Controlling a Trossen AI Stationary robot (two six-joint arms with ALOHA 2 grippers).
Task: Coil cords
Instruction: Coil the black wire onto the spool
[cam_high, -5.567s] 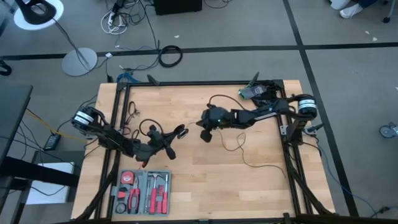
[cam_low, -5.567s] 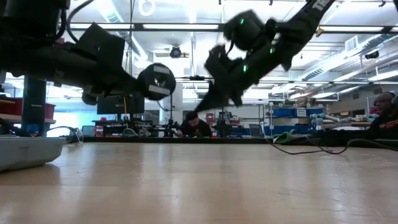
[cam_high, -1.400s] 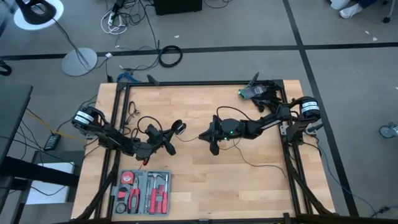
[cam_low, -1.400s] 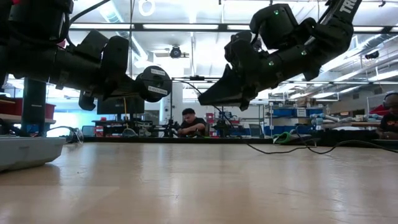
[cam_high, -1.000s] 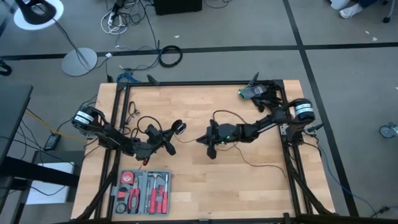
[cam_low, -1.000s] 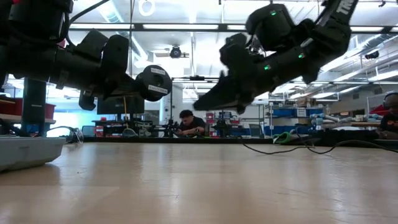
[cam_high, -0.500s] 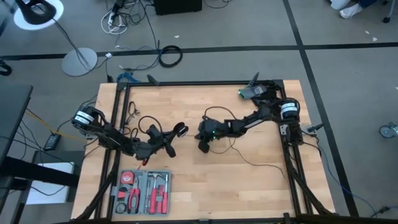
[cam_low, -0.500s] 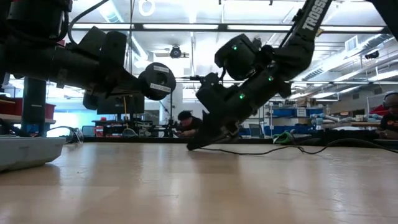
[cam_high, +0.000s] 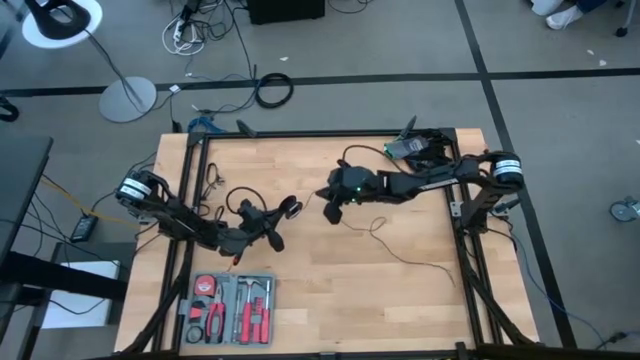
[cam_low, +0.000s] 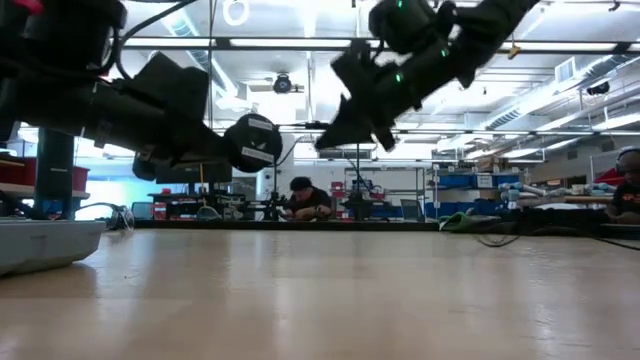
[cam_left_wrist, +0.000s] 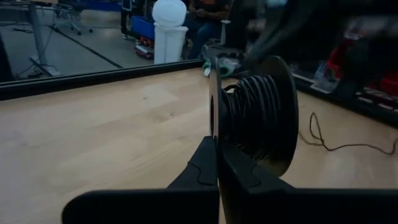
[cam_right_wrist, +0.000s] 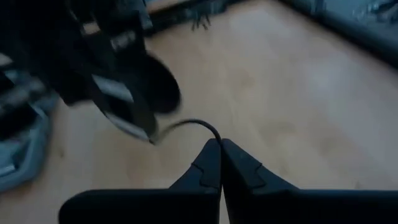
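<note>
The puck (cam_high: 290, 208) is a small round black spool with black cord wound on it (cam_left_wrist: 252, 115). My left gripper (cam_high: 274, 220) is shut on it left of the table's middle, above the wood. My right gripper (cam_high: 329, 213) is shut on the thin black cord just to the puck's right, high above the table in the low view (cam_low: 322, 142). From there the cord's loose tail (cam_high: 405, 252) lies slack on the table toward the near right. My left gripper pinches the puck's thin round flange (cam_left_wrist: 212, 106) at its rim between its two fingers, coming from the table's left. The puck stands on edge, lifted clear of the table. My right gripper pinches the cord (cam_right_wrist: 213, 132) at its fingertips, slanting down from the table's right. The cord arcs from the fingers to the puck (cam_right_wrist: 149, 93), clear of the table.
A tray of red-handled tools (cam_high: 230, 308) lies at the near left. A green and black device (cam_high: 415, 148) sits at the far right corner. Black frame rails (cam_high: 190, 200) run along the table's sides. A person (cam_low: 305, 200) sits in the room beyond.
My right gripper, shut on the cord, has dipped down close to the table near the puck and then risen and gone toward the far edge. The cord's loose tail on the table has shifted toward the left. My left gripper keeps the puck in place.
</note>
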